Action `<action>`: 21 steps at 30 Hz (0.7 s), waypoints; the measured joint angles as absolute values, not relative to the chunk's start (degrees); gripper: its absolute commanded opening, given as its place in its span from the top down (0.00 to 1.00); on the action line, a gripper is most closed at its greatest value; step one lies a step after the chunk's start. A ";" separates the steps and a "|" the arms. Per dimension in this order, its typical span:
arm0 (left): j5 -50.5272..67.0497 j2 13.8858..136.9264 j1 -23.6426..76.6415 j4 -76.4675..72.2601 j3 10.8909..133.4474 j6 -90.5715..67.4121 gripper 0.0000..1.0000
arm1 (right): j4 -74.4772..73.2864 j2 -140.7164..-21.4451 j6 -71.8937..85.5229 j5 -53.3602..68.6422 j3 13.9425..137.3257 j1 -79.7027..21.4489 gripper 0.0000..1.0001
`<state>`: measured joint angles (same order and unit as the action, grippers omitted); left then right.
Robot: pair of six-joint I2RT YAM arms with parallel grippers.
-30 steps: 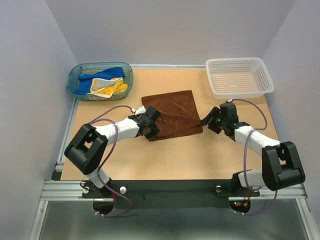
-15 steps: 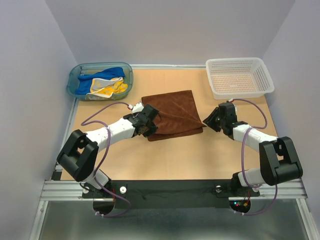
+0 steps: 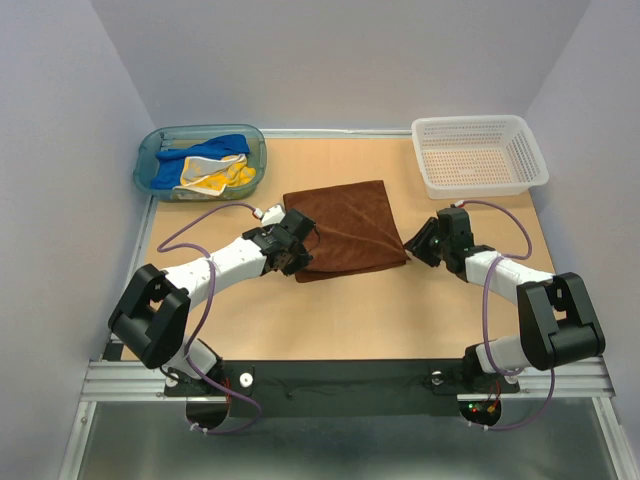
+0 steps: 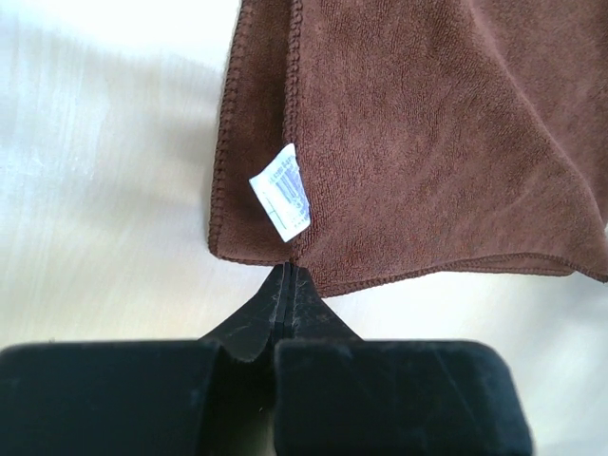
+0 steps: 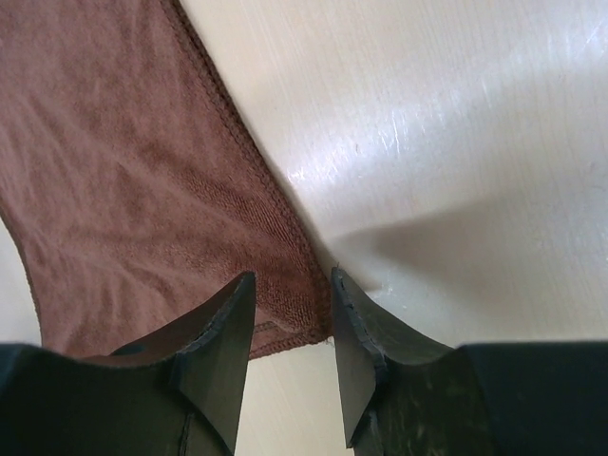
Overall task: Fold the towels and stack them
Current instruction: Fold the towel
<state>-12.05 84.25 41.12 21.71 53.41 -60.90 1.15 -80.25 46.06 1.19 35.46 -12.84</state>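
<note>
"Can you read the white tag (image 4: 283, 191) on the brown towel (image 4: 427, 142)?"
"No, its print is blurred. The towel runs off the top edge, too."

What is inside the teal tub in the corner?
A blue towel and a yellow towel lie bunched together in the tub. Anything underneath them, and most of the tub's floor, is covered and cannot be seen.
</note>
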 measured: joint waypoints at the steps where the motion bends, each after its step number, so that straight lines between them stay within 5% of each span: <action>1: -12.05 84.25 41.12 21.91 53.41 -60.77 1.00 | 1.32 -80.25 46.04 1.37 35.11 -12.84 0.57; 21: -11.40 85.03 38.81 22.35 50.87 -57.60 1.00 | 1.69 -80.27 44.07 3.84 32.77 -12.84 0.57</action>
<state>-11.40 85.03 38.81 22.35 50.87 -57.60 1.69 -80.27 44.07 3.84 32.77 -12.84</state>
